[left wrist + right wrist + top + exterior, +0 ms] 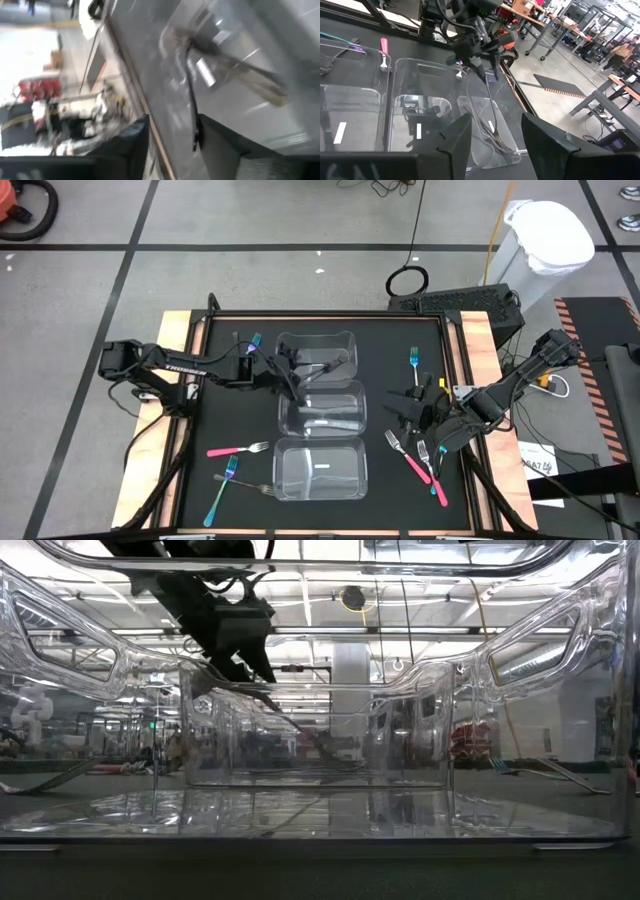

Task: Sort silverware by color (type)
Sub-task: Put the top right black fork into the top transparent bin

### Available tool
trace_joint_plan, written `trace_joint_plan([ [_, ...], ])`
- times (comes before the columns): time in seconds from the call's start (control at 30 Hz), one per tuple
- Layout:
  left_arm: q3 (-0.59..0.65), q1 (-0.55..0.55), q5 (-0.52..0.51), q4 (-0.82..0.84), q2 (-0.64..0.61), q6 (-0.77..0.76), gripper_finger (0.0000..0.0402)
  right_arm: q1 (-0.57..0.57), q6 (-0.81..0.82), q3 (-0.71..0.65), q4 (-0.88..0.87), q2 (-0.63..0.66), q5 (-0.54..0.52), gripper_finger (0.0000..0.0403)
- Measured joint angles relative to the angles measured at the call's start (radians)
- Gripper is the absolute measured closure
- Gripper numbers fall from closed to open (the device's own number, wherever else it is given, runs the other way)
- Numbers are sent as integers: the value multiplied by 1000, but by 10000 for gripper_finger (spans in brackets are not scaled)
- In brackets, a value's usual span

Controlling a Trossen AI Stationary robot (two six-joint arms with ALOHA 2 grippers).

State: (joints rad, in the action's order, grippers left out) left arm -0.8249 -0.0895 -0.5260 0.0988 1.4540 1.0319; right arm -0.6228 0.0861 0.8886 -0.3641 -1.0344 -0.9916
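While left pincer clamps slim grey metal fork over clear glossy container, right pincer gapes.

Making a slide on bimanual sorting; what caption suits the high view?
Left gripper lowers a dark grey fork into the far clear container while the right gripper hovers open nearby.

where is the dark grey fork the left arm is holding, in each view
High view: dark grey fork over the far clear container, held by the left end effector.
Low view: slanting down from the end effector into that container.
Left wrist view: thin dark handle between the fingers.
Right wrist view: hanging into the container, tines low.
Shared landmark: the far container.
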Motion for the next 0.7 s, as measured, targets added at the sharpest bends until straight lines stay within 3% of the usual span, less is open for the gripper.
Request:
trace_joint_plan([
  [0.13,0,4,-78,31,0,-32,203,0,-2,0,0,0,0,236],
  [0.37,0,26,-188,104,-10,-60,202,0,-2,0,0,0,0,236],
  [0.7,-1,61,-180,98,-31,-100,203,0,-2,0,0,0,-1,236],
])
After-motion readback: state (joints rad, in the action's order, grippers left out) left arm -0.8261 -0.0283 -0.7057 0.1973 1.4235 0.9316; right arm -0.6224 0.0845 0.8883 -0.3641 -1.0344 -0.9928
